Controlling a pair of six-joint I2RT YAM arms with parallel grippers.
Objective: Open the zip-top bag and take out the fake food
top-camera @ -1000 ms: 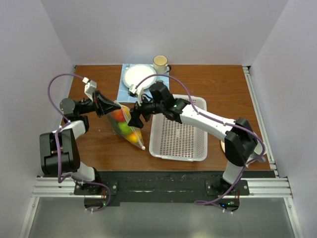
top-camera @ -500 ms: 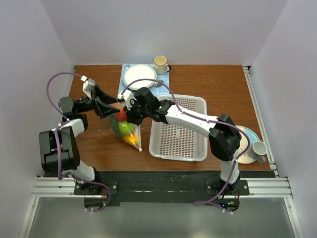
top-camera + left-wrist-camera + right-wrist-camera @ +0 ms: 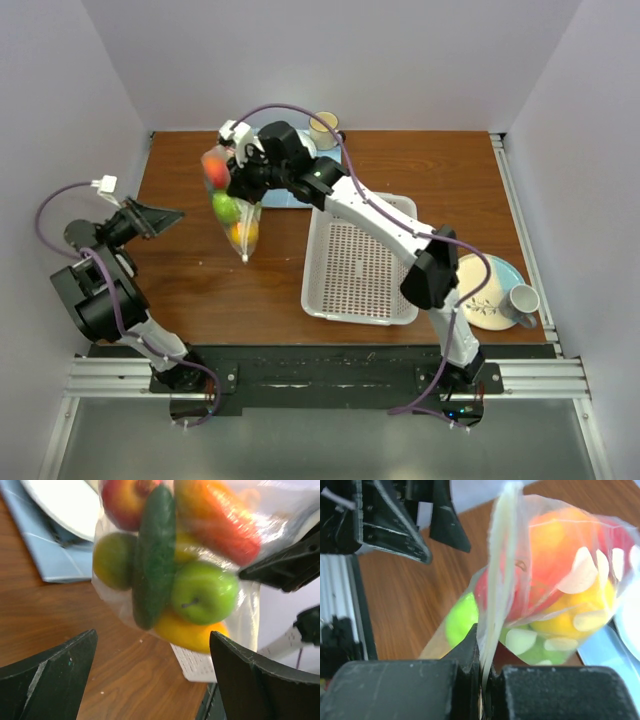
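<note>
— Where is the clear, dot-printed plastic zip-top bag [image 3: 600,535]?

— It hangs over the far left part of the brown wooden table [image 3: 200,290], near the far left corner of the white perforated plastic basket [image 3: 360,265]. The right gripper [image 3: 238,172] has it by the pale zip strip. Its jaws are pinched tight, with that strip sandwiched between them.

— And the left gripper [image 3: 152,217]?

— It is well apart from the bag, out by the table's left edge. Its jaws are spread wide with nothing between them, and its wrist camera looks at the bag through the gap.

— Is the glossy plastic fake food [image 3: 228,207] out?

— No, all of it sits inside the pouch. A dark green cucumber [image 3: 152,555] lies across the front, with a bright green apple [image 3: 205,592] beside it. There is a red apple [image 3: 125,500] up top, an orange-red piece [image 3: 220,520], a yellow piece [image 3: 185,632] lowest and a duller green fruit [image 3: 114,560].

— Does the bag touch the table?

— Its lowest corner points down at the wood, but I cannot tell whether it touches.

— What else is around?

— A white plate [image 3: 65,505] sits on a light blue mat [image 3: 55,562] behind the bag. A cream mug [image 3: 322,125] stands at the far edge.
</note>
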